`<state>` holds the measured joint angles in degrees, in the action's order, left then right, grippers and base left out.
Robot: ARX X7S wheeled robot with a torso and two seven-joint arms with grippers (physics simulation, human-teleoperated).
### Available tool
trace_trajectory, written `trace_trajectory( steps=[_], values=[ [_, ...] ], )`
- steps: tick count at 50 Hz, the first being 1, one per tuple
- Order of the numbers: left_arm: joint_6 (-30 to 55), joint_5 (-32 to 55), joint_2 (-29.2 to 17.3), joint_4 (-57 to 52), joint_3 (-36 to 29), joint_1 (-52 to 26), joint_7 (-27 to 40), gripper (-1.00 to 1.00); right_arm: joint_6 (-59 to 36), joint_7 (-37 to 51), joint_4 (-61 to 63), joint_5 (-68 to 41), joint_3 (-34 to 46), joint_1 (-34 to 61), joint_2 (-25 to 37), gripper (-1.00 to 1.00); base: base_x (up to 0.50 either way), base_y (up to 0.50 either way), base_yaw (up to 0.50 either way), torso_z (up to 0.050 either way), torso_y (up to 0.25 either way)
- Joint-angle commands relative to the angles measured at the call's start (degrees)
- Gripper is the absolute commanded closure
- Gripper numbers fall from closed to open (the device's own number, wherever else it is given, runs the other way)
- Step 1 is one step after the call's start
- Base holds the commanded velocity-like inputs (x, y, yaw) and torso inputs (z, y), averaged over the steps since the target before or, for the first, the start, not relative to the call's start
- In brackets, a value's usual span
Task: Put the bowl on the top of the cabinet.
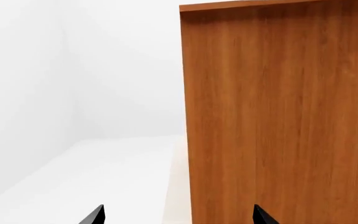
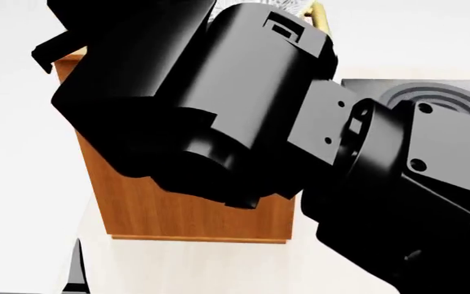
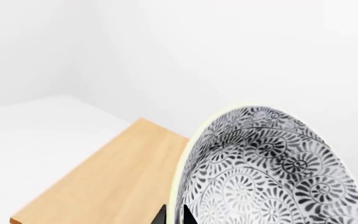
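1. White walls and a pale floor surround my rig in all three views; no writing, brand or label is legible anywhere

2. From the right wrist view I note the bowl (image 3: 272, 172): deep, round, with a cream rim and a dense grey-black floral pattern across its inner wall. It fills the near part of that view, tilted so its inside faces the camera

3. The right gripper (image 3: 174, 215) shows only as two dark fingertips close together at the bowl's rim, one on each side of it; I read them as clamped on the rim

4. The bowl is held up in the air over the light wooden top of the cabinet (image 3: 104, 177); I cannot tell whether it touches that surface

5. In the head view the right arm (image 2: 243, 110) blocks most of the scene. A sliver of patterned bowl (image 2: 288, 5) peeks above it, beside a brass-coloured piece (image 2: 319, 15)

6. The cabinet (image 2: 186, 214) shows below the arm as an orange-brown wood-grain face standing on the floor

7. A dark square panel with concentric grey rings (image 2: 439, 95) lies to the right, partly hidden behind the arm

8. The left gripper (image 1: 177, 215) hangs beside the cabinet's side panel (image 1: 278, 116), its fingertips spread apart with nothing between them
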<state>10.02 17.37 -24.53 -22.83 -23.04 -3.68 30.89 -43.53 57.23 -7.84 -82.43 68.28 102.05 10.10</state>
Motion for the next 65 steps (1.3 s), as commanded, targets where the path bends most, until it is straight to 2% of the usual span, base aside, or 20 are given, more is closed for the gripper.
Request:
trace_trajectory(
  steps=[1,2,3,26,32,51,65],
  values=[
    [-0.03,0.16,0.01,0.32,-0.06,-0.23,-0.01,-1.0,1.14,-1.31,1.08,2.62,-0.01,0.05,0.25,1.0,0.0,0.0,0.0,0.0,0.0],
    [-0.03,0.17,0.01,0.32,-0.06,-0.23,0.0,-1.0,1.15,-1.32,1.08,2.63,-0.01,0.05,0.25,1.0,0.0,0.0,0.0,0.0,0.0],
    [0.06,0.3,-0.07,0.05,0.02,-0.2,0.04,-1.0,1.07,-0.84,1.5,2.54,-0.09,0.03,0.55,-1.0,0.0,0.0,0.0,0.0,0.0],
    [0.45,0.03,0.25,0.03,-0.79,-0.58,0.35,-1.0,-0.88,2.22,6.32,0.42,-1.54,1.28,5.78,-1.0,0.0,0.0,0.0,0.0,0.0],
    [0.31,-0.05,0.38,0.19,-1.02,-0.66,0.34,-1.0,-3.19,5.29,11.29,-3.65,-3.64,4.03,7.91,-1.0,0.0,0.0,0.0,0.0,0.002],
    [-0.06,-0.3,0.82,1.39,-1.59,-1.28,0.25,-1.0,-6.01,9.23,16.65,-7.8,-5.7,7.12,12.16,-1.0,0.0,0.0,0.0,0.0,0.0],
    [0.06,-0.27,1.03,1.51,-2.01,-1.59,0.28,-1.0,-9.77,15.04,22.47,-14.81,-7.82,11.61,16.23,-1.0,0.0,0.0,0.0,0.0,0.0]
  ],
)
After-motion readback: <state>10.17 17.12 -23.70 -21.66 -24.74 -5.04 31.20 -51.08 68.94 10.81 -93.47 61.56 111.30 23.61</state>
